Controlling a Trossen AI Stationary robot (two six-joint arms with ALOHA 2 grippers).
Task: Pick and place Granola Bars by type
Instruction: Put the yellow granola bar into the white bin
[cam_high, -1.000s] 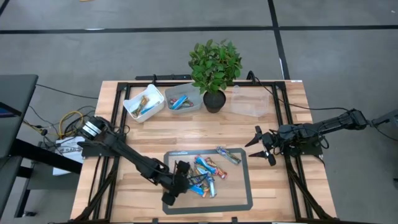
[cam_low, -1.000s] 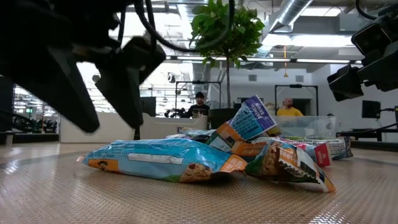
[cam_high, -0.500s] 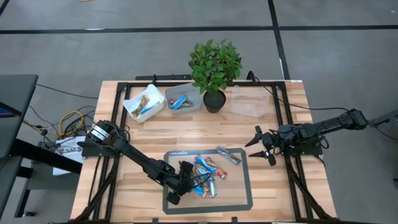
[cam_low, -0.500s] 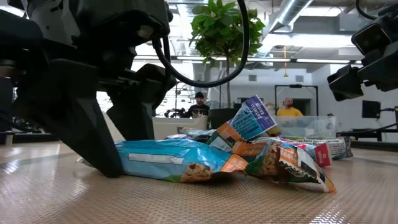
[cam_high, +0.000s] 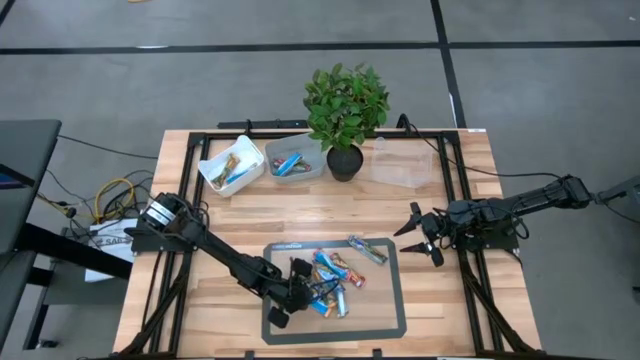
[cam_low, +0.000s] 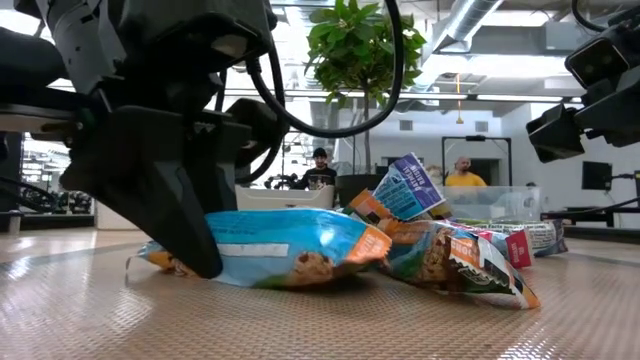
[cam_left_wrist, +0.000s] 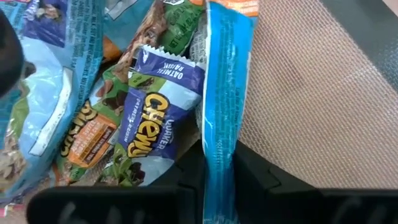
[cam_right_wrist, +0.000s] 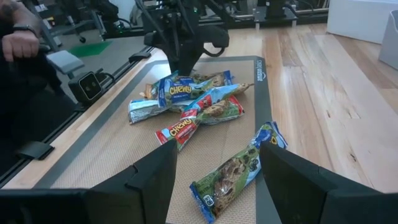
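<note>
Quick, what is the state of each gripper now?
Left gripper: shut on a bright blue granola bar at the mat's left side.
Right gripper: open, holding nothing, waiting right of the mat.

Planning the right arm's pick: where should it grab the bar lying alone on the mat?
Probably the lone bar across its middle, from above: it lies flat, clear of the pile where the left gripper holds a bright blue bar.
</note>
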